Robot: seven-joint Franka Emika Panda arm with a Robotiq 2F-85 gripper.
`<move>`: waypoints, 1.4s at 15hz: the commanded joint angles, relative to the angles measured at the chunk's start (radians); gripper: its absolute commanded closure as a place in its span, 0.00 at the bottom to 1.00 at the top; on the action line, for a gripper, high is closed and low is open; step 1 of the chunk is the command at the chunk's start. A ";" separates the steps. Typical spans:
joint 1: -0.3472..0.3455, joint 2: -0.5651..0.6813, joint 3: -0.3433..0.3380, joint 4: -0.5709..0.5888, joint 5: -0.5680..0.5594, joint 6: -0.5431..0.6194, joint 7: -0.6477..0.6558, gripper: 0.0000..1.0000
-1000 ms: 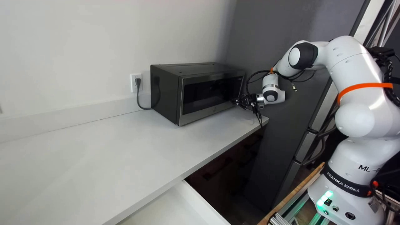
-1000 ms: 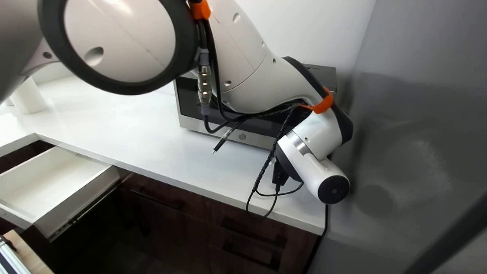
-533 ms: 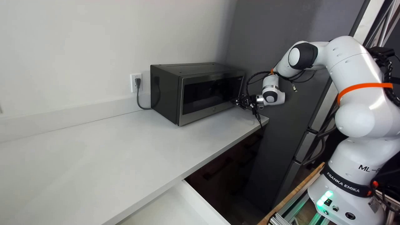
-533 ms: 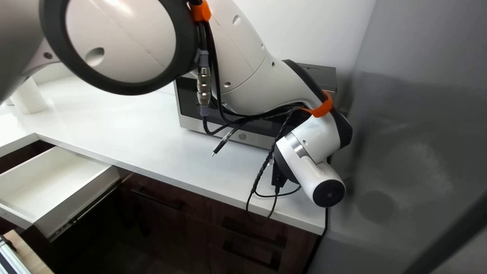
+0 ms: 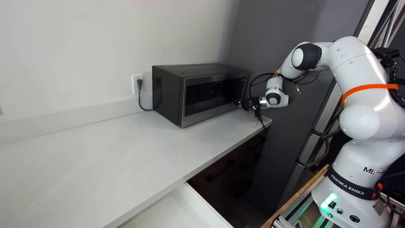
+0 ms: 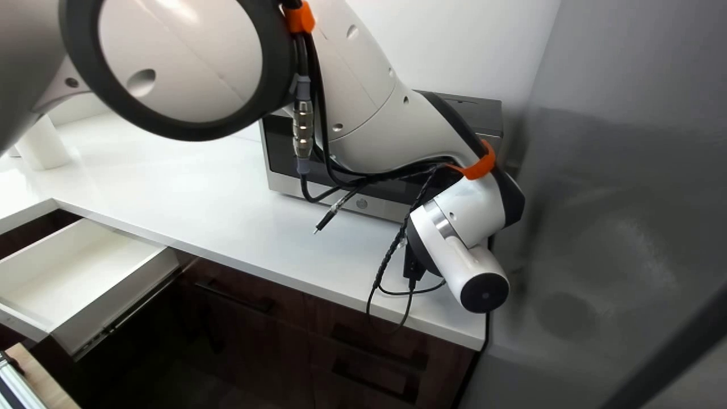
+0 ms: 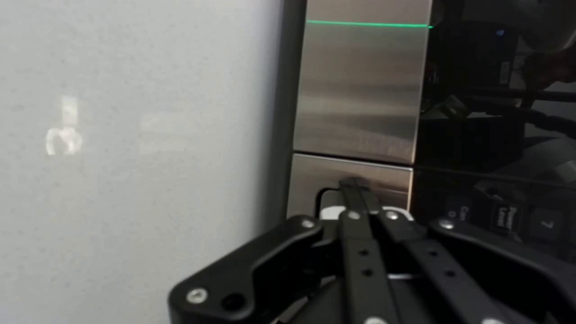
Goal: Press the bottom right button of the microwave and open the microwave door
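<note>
Gripper (image 7: 354, 182): closed up fully, holding nothing.
Button (image 7: 331, 199): right at the fingertips (image 7: 351, 196), largely hidden behind them in the wrist view; cannot tell whether touched or pressed in.
Microwave (image 5: 167, 98): directly in front of the gripper.
Microwave door (image 7: 360, 99): closed, ending just beside the fingertips.
Control strip (image 7: 483, 211): near, above the fingertips.
Countertop (image 5: 126, 158): beneath the gripper.
Drawer (image 6: 85, 267): pulled out, well apart from the gripper.

One microwave (image 5: 201, 95), one robot arm (image 5: 360, 68), one hand (image 7: 355, 182), one pulled-out drawer (image 6: 79, 270).
</note>
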 commanded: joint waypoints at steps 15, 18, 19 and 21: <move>0.222 -0.178 -0.085 -0.127 -0.153 0.451 0.157 1.00; 0.226 -0.202 -0.080 -0.139 -0.196 0.493 0.213 1.00; 0.226 -0.211 -0.079 -0.144 -0.210 0.503 0.230 1.00; 0.222 -0.222 -0.078 -0.152 -0.244 0.513 0.273 1.00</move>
